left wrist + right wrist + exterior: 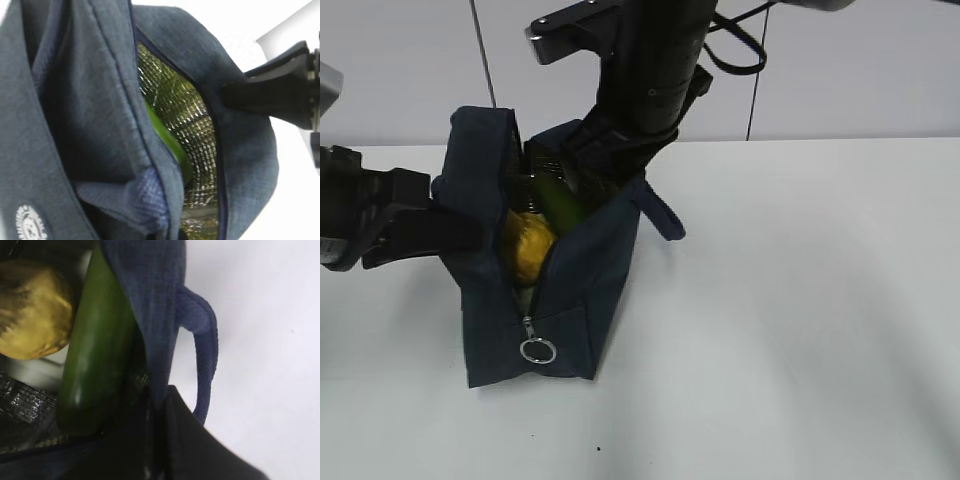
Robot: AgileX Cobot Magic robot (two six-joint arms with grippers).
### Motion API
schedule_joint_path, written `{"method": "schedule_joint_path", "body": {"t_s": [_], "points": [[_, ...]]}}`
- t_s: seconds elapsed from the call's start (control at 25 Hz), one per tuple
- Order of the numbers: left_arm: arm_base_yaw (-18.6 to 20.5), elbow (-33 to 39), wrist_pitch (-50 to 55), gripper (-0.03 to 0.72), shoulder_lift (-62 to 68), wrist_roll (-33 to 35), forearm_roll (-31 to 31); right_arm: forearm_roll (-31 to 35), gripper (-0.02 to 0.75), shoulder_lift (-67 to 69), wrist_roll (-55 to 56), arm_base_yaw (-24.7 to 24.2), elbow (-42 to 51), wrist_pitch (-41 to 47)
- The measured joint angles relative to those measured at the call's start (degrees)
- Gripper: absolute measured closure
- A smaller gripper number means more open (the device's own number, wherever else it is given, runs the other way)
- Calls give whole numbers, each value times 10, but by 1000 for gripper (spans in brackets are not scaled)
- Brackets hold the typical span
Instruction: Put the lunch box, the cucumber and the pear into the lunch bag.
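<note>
The navy lunch bag point(570, 300) stands open-topped on the white table. Inside it the yellow pear point(527, 245) lies against the dark green cucumber point(560, 205), which leans up toward the far rim. The right wrist view shows the pear point(30, 315) and the cucumber point(95, 355) side by side. The lunch box is hidden; a pale sliver under the pear cannot be identified. My left gripper point(470, 230) is shut on the bag's left wall. My right gripper point(160, 405) is shut on the bag's right rim beside the loop handle point(205, 340).
The zipper's silver ring pull point(537, 351) hangs at the bag's near end. The bag's foil lining point(190, 115) shows in the left wrist view, with the right gripper's dark finger point(270, 85) on the far rim. White table point(800, 320) stretches to the right.
</note>
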Motion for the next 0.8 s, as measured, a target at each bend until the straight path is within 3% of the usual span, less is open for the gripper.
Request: {"method": "schedule_joint_path", "body": {"t_s": [0.16, 0.44, 0.8], "points": [[-33, 0, -16, 706, 2, 21, -36, -43, 731, -20, 1, 0, -2, 62], [-81, 0, -21, 706, 41, 35, -94, -72, 732, -22, 9, 0, -4, 70], [-90, -35, -2, 706, 91, 65, -131, -81, 732, -22, 36, -26, 0, 70]]}}
